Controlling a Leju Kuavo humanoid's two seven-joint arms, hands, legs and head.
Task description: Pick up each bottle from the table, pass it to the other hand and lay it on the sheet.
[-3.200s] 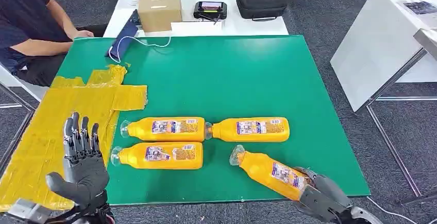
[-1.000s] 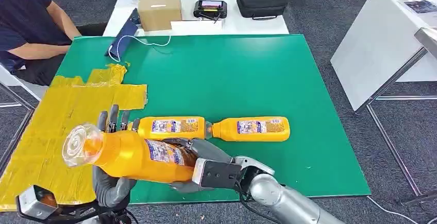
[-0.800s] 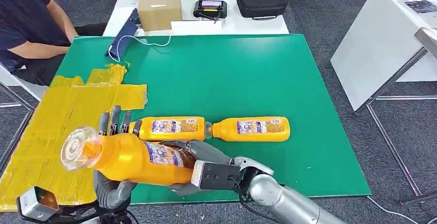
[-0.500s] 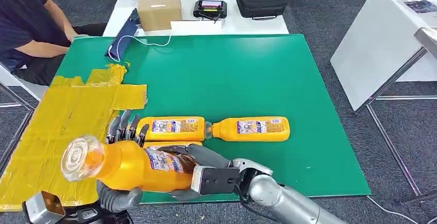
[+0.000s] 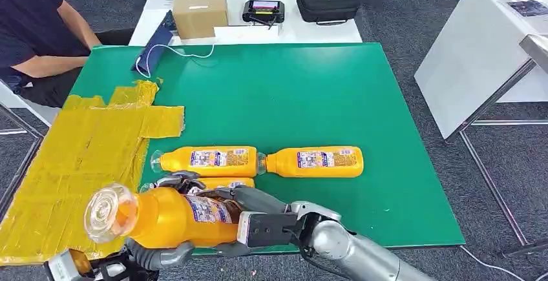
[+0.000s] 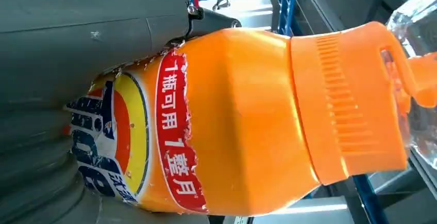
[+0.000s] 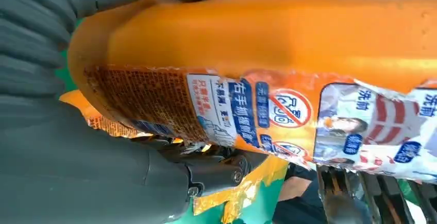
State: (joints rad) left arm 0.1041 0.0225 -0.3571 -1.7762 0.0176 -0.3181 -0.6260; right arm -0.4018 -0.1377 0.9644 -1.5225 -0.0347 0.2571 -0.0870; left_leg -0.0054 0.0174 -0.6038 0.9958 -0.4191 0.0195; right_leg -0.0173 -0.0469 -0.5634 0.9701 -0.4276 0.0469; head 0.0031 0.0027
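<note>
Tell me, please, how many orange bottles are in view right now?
4. One orange bottle is held off the table by both hands; two lie end to end on the green mat; a fourth lies mostly hidden behind the held one.

bright, even overhead light, soft shadows; head view sharp, wrist views close and slightly soft
</note>
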